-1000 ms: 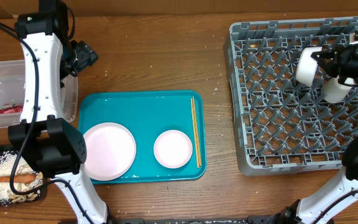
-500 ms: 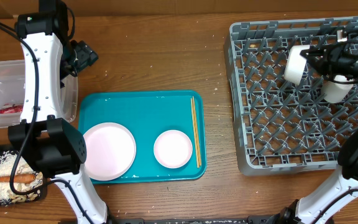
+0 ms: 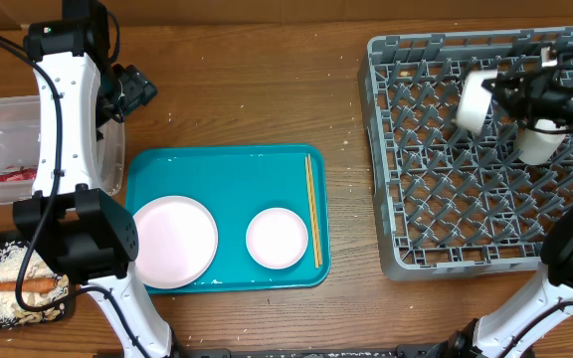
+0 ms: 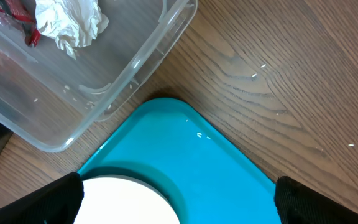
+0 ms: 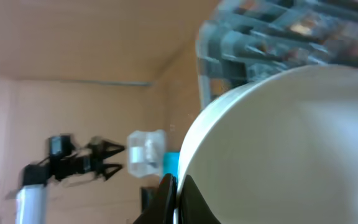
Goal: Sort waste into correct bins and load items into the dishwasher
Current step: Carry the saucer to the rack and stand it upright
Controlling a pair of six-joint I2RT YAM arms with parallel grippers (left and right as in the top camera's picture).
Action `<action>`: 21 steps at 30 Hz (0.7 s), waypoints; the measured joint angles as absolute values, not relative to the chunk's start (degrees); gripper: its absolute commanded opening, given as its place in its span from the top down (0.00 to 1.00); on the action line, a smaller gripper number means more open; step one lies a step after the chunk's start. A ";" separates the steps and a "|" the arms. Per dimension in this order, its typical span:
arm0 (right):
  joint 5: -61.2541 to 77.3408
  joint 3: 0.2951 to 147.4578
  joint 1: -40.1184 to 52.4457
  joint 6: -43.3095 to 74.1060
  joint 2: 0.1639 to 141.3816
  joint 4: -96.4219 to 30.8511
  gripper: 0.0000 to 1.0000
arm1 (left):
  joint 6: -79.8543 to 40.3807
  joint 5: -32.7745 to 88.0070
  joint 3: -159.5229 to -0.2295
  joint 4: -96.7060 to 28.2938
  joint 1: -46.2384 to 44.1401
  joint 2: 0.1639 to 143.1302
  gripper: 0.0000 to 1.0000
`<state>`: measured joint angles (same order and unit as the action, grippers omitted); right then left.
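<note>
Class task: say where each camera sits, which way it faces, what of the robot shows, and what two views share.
Overhead: above the table, looking straight down on teal tray, grey rack, left arm, right arm.
Left wrist: on the left arm, facing down at the clear tub and tray corner; its claw's fingertips fill the bottom corners.
Right wrist: on the right arm, looking across the table past the held white cup; its fingers show below.
Shared: overhead and left wrist both show tub and tray.
</note>
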<state>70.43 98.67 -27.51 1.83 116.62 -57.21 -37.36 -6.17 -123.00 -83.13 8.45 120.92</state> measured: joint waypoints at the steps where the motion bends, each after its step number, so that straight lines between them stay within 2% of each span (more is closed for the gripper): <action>1: 72.95 98.63 -27.53 1.89 116.64 -55.16 0.96 | -37.36 -6.17 -123.00 -83.15 8.45 120.92 0.00; 5: 78.26 98.50 -27.18 4.36 116.64 -47.48 0.96 | -37.36 -6.17 -123.00 -83.13 8.45 120.92 0.00; 11: 74.32 98.45 -23.51 6.92 117.10 -41.01 0.96 | -37.36 -6.17 -123.00 -83.15 8.45 120.92 0.00; 21: 73.34 98.35 -24.27 16.36 123.07 -28.75 0.95 | -37.36 -6.17 -123.00 -83.15 8.45 120.92 0.00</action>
